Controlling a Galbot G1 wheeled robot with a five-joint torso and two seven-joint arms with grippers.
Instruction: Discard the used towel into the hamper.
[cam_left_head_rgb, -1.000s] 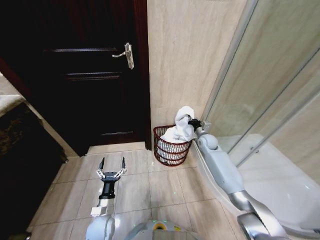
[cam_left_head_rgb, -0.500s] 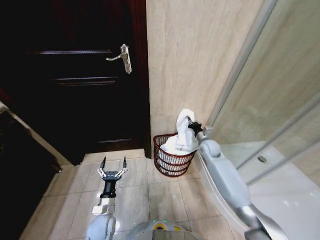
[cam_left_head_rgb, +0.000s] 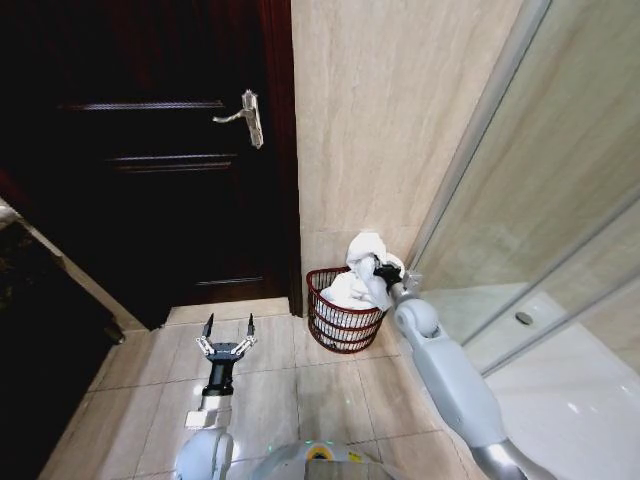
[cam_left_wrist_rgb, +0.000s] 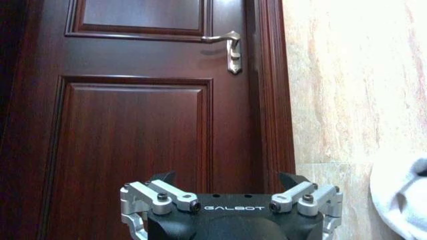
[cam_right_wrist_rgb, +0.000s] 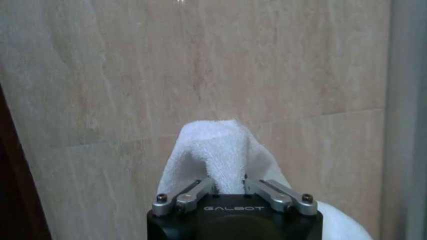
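White terry towel, bunched and soft, hangs from the right gripper directly over the hamper, with its lower folds already sagging inside the rim. The hamper, a dark red-brown wire basket, stands on the tiled floor at the foot of the beige stone wall, in the corner between the dark wooden door and the glass shower screen. In the right wrist view the jaws are clenched on a peaked fold of the towel, which rises above the fingers. The cloth looks light and limp, so it should drop and slump under its own weight once let go; any pinched fold serves as a hold, though loose ends might snag on the wire rim. The left gripper hovers low over the floor tiles before the door, well apart from the hamper, its fingers spread and holding nothing.
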